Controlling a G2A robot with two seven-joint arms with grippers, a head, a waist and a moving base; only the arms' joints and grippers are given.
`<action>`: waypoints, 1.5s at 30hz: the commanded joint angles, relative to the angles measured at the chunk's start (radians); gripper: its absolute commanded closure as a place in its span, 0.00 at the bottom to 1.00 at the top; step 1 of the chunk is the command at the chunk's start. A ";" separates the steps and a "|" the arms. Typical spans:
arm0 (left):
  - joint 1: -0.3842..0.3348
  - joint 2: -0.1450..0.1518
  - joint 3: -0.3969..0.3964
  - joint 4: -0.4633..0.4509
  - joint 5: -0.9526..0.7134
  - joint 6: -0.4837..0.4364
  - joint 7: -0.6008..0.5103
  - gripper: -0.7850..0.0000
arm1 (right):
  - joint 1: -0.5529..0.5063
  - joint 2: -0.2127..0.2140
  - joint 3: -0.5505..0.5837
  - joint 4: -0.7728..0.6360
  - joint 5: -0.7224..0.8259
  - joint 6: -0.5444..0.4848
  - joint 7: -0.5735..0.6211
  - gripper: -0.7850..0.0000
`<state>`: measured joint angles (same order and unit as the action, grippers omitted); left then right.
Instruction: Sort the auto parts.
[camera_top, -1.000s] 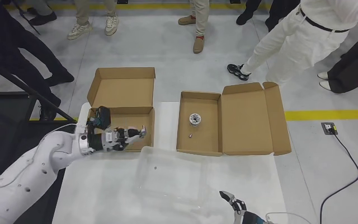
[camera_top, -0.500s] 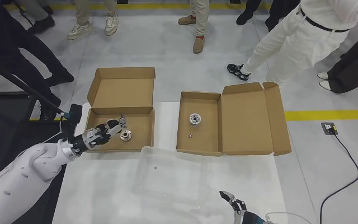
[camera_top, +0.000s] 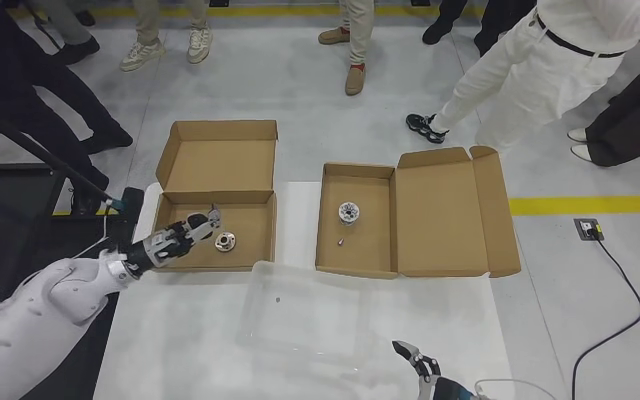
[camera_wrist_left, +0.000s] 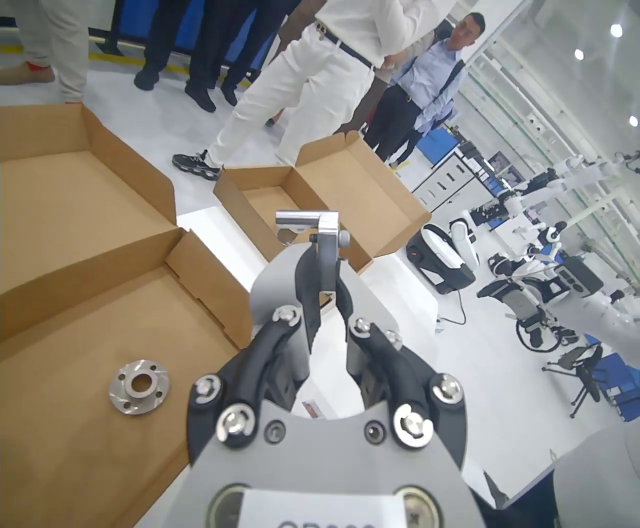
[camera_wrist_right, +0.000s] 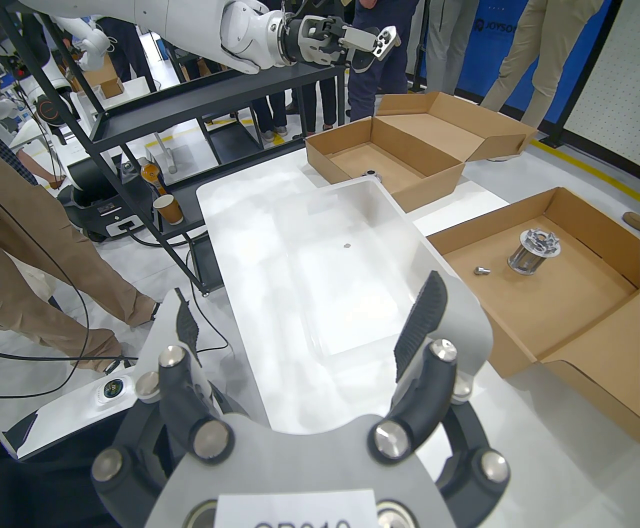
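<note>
Partly sorted: flange (camera_top: 226, 241) lies in left box (camera_top: 256, 222), cylinder (camera_top: 347, 212) and bolt (camera_top: 341, 241) in right box (camera_top: 371, 246). Left gripper (camera_wrist_left: 321, 246) jaws are clenched on a metal bracket (camera_wrist_left: 306, 220) over the left box, not yet dropped. Right gripper (camera_wrist_right: 309, 295) jaws are released. One speck (camera_top: 277, 299) left in tray (camera_top: 310, 335).

On the white table (camera_top: 180, 340), the left open brown cardboard box (camera_top: 255, 250) holds 1 round metal flange (camera_top: 226, 241); the right open brown cardboard box (camera_top: 372, 240) holds 1 metal cylinder (camera_top: 348, 212) and 1 small metal bolt (camera_top: 342, 241). A clear plastic tray (camera_top: 310, 322) lies before both.

Brown cardboard boxes (camera_top: 440, 215), silver flange (camera_top: 225, 241), white table (camera_top: 180, 335), yellow floor line (camera_top: 570, 205).
</note>
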<state>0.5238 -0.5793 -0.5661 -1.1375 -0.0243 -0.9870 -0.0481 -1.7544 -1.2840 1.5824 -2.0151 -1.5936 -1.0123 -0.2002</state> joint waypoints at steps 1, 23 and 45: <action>0.000 -0.008 0.005 0.029 -0.102 0.002 -0.079 1.00 | 0.000 0.000 0.000 0.000 0.000 0.000 0.000 0.00; -0.067 -0.161 0.079 0.298 -0.566 0.030 -0.521 1.00 | 0.000 0.000 0.000 0.000 0.000 0.000 0.000 0.00; -0.049 -0.165 0.029 0.288 -0.683 0.187 -0.620 1.00 | 0.000 0.000 0.000 0.000 0.000 0.000 0.000 0.00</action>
<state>0.4759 -0.7430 -0.5297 -0.8534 -0.6662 -0.8319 -0.6132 -1.7544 -1.2840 1.5825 -2.0151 -1.5936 -1.0123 -0.2002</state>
